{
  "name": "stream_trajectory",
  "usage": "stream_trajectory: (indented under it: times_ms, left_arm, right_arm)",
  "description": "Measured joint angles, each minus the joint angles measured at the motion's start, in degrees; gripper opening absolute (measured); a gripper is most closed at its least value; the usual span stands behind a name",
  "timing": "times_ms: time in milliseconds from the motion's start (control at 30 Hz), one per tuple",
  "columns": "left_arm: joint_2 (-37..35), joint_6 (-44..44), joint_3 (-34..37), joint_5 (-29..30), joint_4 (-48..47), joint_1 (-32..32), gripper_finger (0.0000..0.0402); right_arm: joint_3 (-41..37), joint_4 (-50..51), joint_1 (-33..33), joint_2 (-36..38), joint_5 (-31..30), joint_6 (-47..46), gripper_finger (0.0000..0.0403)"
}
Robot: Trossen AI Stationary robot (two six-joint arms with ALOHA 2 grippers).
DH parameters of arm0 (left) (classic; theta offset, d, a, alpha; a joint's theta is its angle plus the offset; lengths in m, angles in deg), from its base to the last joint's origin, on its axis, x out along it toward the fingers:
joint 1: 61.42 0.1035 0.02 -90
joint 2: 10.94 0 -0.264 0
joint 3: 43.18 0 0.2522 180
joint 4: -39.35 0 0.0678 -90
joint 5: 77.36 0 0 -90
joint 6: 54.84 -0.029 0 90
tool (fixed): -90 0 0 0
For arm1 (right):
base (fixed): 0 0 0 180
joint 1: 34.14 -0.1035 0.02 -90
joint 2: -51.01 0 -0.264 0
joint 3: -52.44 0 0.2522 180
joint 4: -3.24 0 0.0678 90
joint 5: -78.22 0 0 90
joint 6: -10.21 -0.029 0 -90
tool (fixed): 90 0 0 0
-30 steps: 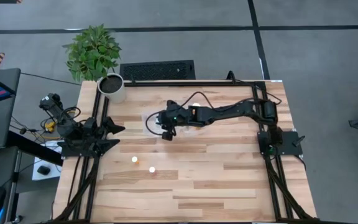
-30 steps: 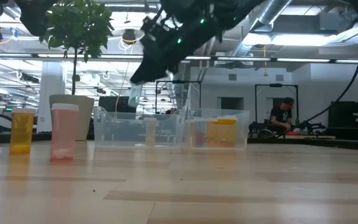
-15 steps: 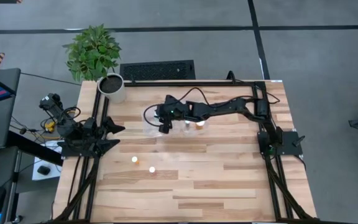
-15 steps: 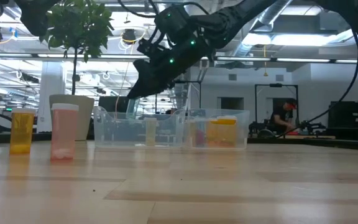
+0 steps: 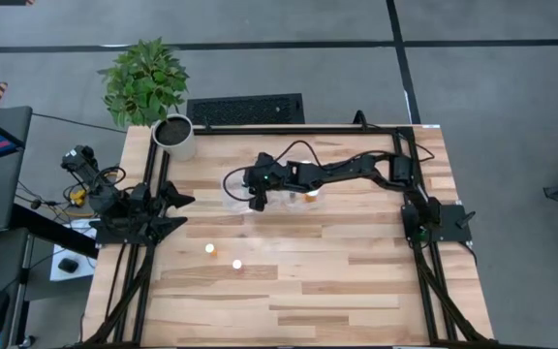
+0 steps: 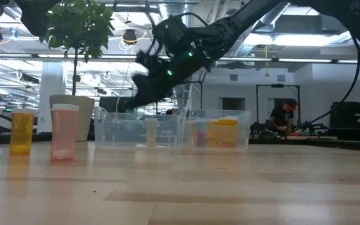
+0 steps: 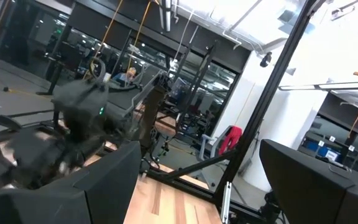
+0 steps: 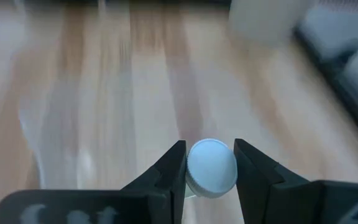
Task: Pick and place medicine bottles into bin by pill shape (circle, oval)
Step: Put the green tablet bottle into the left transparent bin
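We see a medicine bottle (image 8: 211,168) pinched by its white cap between the two fingers (image 8: 169,168) of the right claw (image 5: 256,199), which hangs over the left compartment of the bin (image 6: 120,128); in the low view the claw is blurred and we cannot make out the bottle's body there. The bin is a clear two-part tray near the middle of the bench (image 5: 356,271); its left compartment holds at least one small bottle (image 6: 151,132) and its right compartment an orange bottle with a pale cap (image 6: 222,132). The right arm (image 5: 356,172) reaches across the bin from the bench's right edge, passing over the right compartment, so it covers much of the tray from above. Well in front of the bin and to its left, two more bottles stand upright on the bench, showing as white caps from above (image 5: 209,248) (image 5: 237,263); in the low view one is orange (image 6: 21,131) and the other pinkish (image 6: 64,132), near each other but apart. Behind and left of the bin stands a white pot (image 5: 174,136) with a leafy plant (image 5: 143,79). The left claw (image 5: 184,201) waits with its fingers spread at the bench's left edge, well clear of the bin. Far behind the bin a person (image 6: 285,115) shows in the room.
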Motion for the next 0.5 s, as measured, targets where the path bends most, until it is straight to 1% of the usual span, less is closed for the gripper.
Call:
stream_trajectory:
  times_ms: [33,167,500]
  left_arm:
    - [0.00,0.00,0.00,0.02,0.02,0.02,0.0322]
    - [-0.02,0.02,0.00,0.62,0.02,0.01,0.0322]
    - [-0.01,0.02,0.00,1.03,0.00,0.00,0.0322]
  right_arm:
    - [-0.34,1.25,0.05,-0.04,0.04,0.03,0.0118]
    - [-0.01,-0.55,0.05,-1.08,0.05,0.17,0.0118]
    - [-0.03,0.48,0.07,-1.21,0.05,0.17,0.0118]
